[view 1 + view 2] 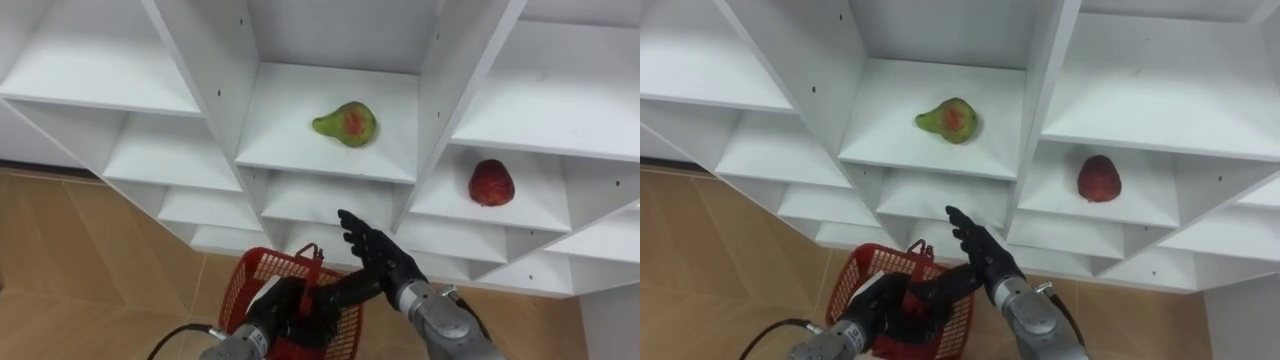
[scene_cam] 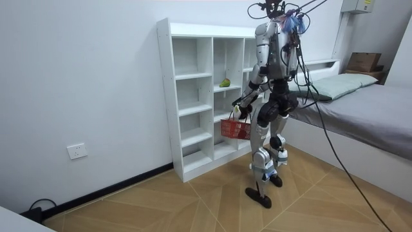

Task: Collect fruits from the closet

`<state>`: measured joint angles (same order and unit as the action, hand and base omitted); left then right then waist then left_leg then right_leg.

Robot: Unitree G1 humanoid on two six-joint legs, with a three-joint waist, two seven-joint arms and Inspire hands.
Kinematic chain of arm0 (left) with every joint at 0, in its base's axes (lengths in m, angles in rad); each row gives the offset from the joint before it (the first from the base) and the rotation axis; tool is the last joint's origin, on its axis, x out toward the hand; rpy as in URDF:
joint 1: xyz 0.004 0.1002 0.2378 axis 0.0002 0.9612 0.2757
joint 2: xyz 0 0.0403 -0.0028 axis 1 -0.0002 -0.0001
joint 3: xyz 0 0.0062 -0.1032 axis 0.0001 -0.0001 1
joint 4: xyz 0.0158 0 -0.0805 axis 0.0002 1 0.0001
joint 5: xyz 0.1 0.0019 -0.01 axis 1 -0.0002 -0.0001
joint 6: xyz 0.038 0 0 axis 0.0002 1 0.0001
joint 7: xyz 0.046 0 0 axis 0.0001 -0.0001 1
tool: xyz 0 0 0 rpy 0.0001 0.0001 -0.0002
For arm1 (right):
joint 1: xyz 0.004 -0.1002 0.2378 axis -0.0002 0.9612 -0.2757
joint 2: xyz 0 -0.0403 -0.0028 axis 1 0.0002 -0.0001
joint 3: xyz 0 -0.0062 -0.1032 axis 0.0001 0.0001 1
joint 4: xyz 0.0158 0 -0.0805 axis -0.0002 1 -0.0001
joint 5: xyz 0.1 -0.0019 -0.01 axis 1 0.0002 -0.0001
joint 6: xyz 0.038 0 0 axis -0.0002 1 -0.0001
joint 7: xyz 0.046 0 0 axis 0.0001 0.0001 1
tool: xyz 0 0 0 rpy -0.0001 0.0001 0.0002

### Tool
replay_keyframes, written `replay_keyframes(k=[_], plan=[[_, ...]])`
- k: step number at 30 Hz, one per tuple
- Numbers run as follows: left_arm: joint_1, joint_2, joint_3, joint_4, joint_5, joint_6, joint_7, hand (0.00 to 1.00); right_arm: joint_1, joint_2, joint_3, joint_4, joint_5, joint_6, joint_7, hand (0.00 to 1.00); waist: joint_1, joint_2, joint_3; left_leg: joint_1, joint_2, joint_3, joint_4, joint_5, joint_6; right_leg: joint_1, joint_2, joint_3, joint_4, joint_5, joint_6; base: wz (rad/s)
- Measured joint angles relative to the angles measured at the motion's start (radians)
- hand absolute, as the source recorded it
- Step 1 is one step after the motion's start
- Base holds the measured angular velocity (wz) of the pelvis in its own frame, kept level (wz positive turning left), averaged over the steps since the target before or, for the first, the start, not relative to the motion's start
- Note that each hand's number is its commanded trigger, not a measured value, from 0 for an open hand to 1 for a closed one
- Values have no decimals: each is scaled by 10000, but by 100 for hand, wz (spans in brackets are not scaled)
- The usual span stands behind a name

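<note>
Right hand (image 1: pixel 378 258) fingers straight, empty — pear (image 1: pixel 345 123) lies up and ahead, long axis crosswise; left hand (image 1: pixel 288 305) grips basket (image 1: pixel 247 272).

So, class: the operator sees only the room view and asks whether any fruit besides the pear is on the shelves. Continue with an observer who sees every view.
Observer: Yes, a red fruit lies one compartment right of the pear.
Operator: Is the right hand holding anything?
Observer: No, the right hand is open, fingers straight, below the pear's shelf.
Operator: And the basket?
Observer: The left hand is curled round the handle of the red basket.
</note>
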<state>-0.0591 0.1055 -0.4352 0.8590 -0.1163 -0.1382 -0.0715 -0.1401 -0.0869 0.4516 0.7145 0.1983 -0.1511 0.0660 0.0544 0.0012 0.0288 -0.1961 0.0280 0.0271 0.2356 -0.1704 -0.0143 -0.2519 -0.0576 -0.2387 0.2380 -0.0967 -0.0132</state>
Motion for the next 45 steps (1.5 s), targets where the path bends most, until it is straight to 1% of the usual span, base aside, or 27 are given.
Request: replay_keyframes(k=[3, 5, 6, 9, 11, 13, 15, 17, 19, 20, 21, 23, 24, 25, 31, 35, 37, 39, 43, 45], plan=[[206, 265, 84, 75, 17, 7, 21, 100, 6, -24, -22, 0, -259, 0, -79, 0, -21, -15, 2, 130, -17, -18, -13, 0, 0, 169, -32, -86, -13, -15, 22, 8], [338, 327, 206, 74, 16, 14, 30, 100, 23, -23, -15, -13, -511, 0, -100, 0, -36, -12, 0, 283, -38, -18, -26, -1, 0, 339, -51, -97, -19, -66, 56, 8], [385, 350, 379, 83, 53, 15, 45, 100, 27, -18, -23, -63, -735, 0, -84, 0, -18, -4, -3, 361, -44, -18, -33, -9, 10, 426, -55, -96, -24, -88, 70, 5], [382, 267, 801, 259, 115, 10, 254, 100, 145, -147, -37, -474, -1420, -2, 15, 0, 10, 6, -10, 528, -44, -37, -207, -22, 33, 549, -49, -110, -41, -103, 82, 3], [509, 248, 993, 384, 189, 10, 414, 100, 478, -258, -39, -955, -1941, -4, 30, 0, 47, 33, -77, 693, -47, -36, -359, -14, 46, 718, -24, -109, -149, -107, 91, 0], [686, 230, 1216, 399, 217, 11, 506, 100, 651, -377, -44, -1209, -2083, -4, 17, 0, 57, 56, -136, 827, -41, -5, -401, -14, 46, 795, -8, -80, -182, -108, 94, -2], [824, 275, 1279, 399, 244, 11, 635, 100, 837, -573, -52, -1570, -2225, -15, -11, 0, 66, 62, -140, 933, -36, 2, -403, -13, 46, 896, -4, -85, -188, -113, 99, 0], [978, 255, 1588, 401, 406, 3, 685, 100, 946, -741, -68, -1860, -2564, -14, -52, 0, 80, 61, -143, 1119, -37, 11, -426, -14, 45, 1079, -7, -72, -203, -140, 119, 0], [1022, 274, 1728, 499, 414, -41, 806, 100, 1115, -880, -203, -2262, -2834, -15, -130, 0, 100, 64, -146, 1270, -35, 12, -499, -14, 45, 1214, -7, -68, -218, -155, 123, 0], [1098, 273, 1891, 583, 415, -141, 900, 100, 1190, -963, -303, -2474, -2843, -15, -190, 0, 108, 62, -146, 1380, -36, 19, -543, -14, 46, 1329, -2, -43, -247, -165, 133, 0], [1153, 277, 1959, 601, 415, -168, 920, 100, 1254, -1029, -366, -2592, -2843, -16, -225, 0, 117, 63, -161, 1429, -36, 20, -577, -14, 46, 1399, 8, -23, -286, -173, 146, -3], [1343, 314, 2191, 616, 431, -200, 1032, 100, 1395, -1138, -471, -3123, -2899, -12, -319, 0, 192, 48, -192, 1725, -30, 33, -754, -14, 46, 1581, 79, 172, -369, -181, 159, -5], [1390, 313, 2247, 619, 455, -200, 1052, 100, 1471, -1110, -507, -3316, -2957, -11, -333, 0, 208, 46, -193, 1747, -30, 34, -763, -15, 46, 1634, 80, 172, -377, -182, 160, -3], [1500, 325, 2300, 619, 506, -202, 1107, 100, 1600, -1108, -520, -3607, -3270, -5, -378, 0, 243, 31, -219, 1838, -31, 39, -776, -16, 48, 1709, 80, 186, -371, -189, 169, 0], [1859, 335, 2398, 615, 883, -205, 1334, 100, 1727, -1123, -510, -4591, -4768, -11, -461, 0, 347, -4, -230, 2014, -30, 108, -855, -17, 51, 1809, 84, 195, -362, -195, 175, -2], [1865, 343, 2577, 645, 887, -206, 1335, 100, 1988, -1147, -506, -5363, -5315, -13, -504, 0, 485, -30, -234, 2078, -25, 130, -868, -18, 51, 1814, 97, 241, -367, -195, 174, -2], [1849, 381, 2593, 764, 887, -222, 1332, 100, 2100, -1197, -506, -5733, -5504, -23, -580, 0, 582, -30, -235, 2143, -9, 216, -917, -18, 51, 1863, 121, 365, -370, -192, 172, -10], [1870, 418, 2632, 924, 888, -218, 1319, 100, 2112, -1211, -461, -5962, -5689, -23, -601, 0, 592, -36, -231, 2254, 2, 241, -978, -19, 51, 1976, 143, 408, -427, -193, 173, -4], [1870, 485, 2719, 1063, 895, -191, 1273, 100, 2101, -1275, -427, -6682, -6136, -22, -611, 0, 617, -86, -250, 2257, 19, 235, -1023, -21, 49, 2008, 187, 444, -525, -180, 174, 0], [1874, 494, 2732, 1075, 906, -162, 1254, 100, 2101, -1292, -415, -6883, -6514, -22, -607, 0, 627, -88, -244, 2254, 23, 236, -1030, -21, 49, 2006, 190, 440, -527, -180, 174, 0]])
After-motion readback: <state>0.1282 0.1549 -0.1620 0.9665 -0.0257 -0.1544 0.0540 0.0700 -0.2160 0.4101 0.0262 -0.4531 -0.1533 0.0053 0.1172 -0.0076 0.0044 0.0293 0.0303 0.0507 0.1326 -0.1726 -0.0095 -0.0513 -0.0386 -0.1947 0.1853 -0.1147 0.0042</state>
